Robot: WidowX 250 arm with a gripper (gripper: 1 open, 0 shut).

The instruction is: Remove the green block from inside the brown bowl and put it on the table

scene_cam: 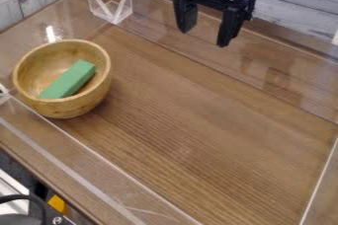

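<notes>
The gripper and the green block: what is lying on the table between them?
Nothing lies between the gripper and the green block except the brown bowl's rim; the table there is bare in the camera view.

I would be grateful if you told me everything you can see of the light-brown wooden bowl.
The round, light-brown wooden bowl has a thick rim and a hollow, smooth-looking inside. It stands upright at the image's left, on the brown wood-grain table. Inside, the flat, elongated green block lies slantwise, against the bowl. The gripper is well away.
</notes>
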